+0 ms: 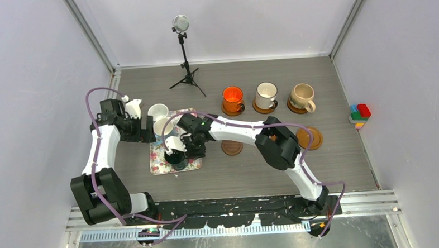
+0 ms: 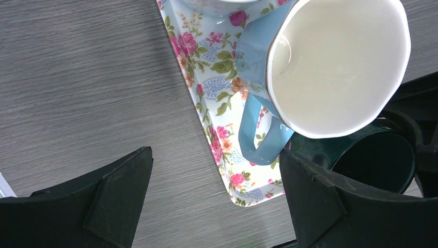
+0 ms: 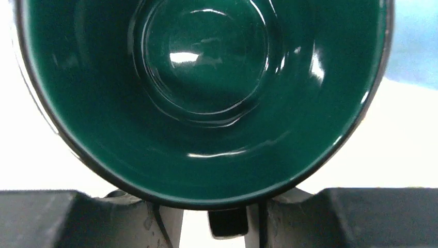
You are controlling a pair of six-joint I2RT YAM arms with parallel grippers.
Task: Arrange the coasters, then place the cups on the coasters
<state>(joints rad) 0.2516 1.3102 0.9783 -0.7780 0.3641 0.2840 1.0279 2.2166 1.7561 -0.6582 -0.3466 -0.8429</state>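
Note:
On the floral tray the dark green cup stands upright, and its inside fills the right wrist view. My right gripper reaches down at it. Its jaws stand narrowly open on either side of the cup's handle, with a gap left of the handle. My left gripper is wide open and empty over the tray's left edge, beside the light blue cup. Orange, white dark-rimmed and beige cups sit on coasters. Three coasters lie bare.
A plain white cup stands at the tray's far end. A microphone on a tripod stands at the back. Coloured toy blocks sit at the right wall. The right arm's forearm crosses above the table's middle.

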